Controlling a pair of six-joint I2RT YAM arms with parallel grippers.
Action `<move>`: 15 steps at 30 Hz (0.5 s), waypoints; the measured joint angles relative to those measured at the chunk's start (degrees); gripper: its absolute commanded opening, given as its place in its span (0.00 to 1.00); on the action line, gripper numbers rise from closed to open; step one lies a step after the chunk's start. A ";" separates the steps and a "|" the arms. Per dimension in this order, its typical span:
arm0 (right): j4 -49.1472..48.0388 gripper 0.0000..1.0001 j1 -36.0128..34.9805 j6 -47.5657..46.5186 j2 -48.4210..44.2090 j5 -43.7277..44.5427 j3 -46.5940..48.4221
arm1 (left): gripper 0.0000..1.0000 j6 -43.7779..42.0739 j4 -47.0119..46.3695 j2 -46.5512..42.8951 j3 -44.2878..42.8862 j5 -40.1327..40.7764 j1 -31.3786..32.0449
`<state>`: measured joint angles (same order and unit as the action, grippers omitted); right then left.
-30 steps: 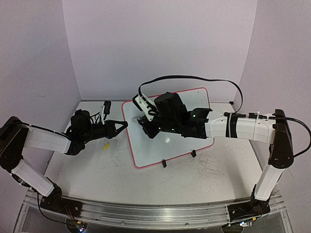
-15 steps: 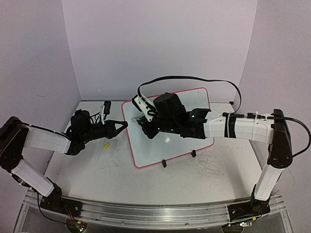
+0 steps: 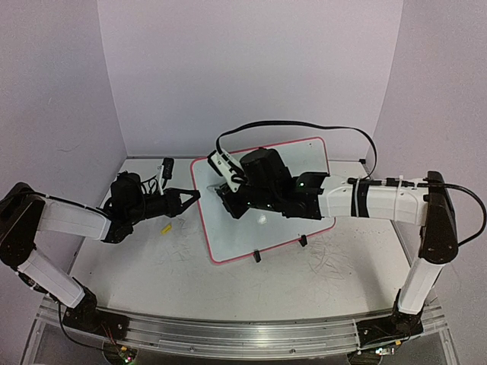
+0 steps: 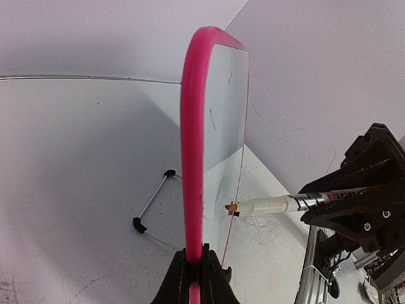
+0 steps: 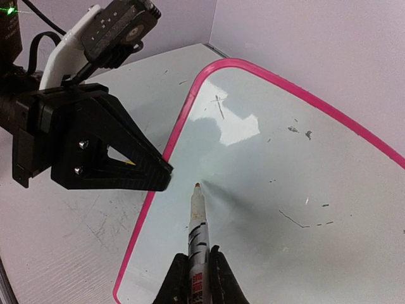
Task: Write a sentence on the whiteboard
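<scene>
whiteboard (image 3: 308, 160) on table (image 3: 152, 258), left fingers (image 5: 142, 174) at left edge, marker (image 5: 197, 221) over it

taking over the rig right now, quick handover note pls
Left gripper: shut on the whiteboard rim, steadying it.
Right gripper: shut on a marker, tip at the board's face near the rim the left gripper holds; contact unclear.
Done: board gripped, marker in hand and in place.
Left: no sentence shows yet, only stray grey marks; the whole line is to write.
</scene>
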<state>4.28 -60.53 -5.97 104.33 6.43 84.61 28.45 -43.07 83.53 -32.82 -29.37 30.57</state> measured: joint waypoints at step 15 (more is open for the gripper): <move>-0.56 0.00 -0.34 -0.30 0.24 -2.15 0.25 | 0.00 0.00 0.00 0.00 0.00 0.01 0.00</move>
<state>3.72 -60.87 -6.26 104.57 4.28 84.86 28.45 -43.07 83.53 -32.82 -29.36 30.57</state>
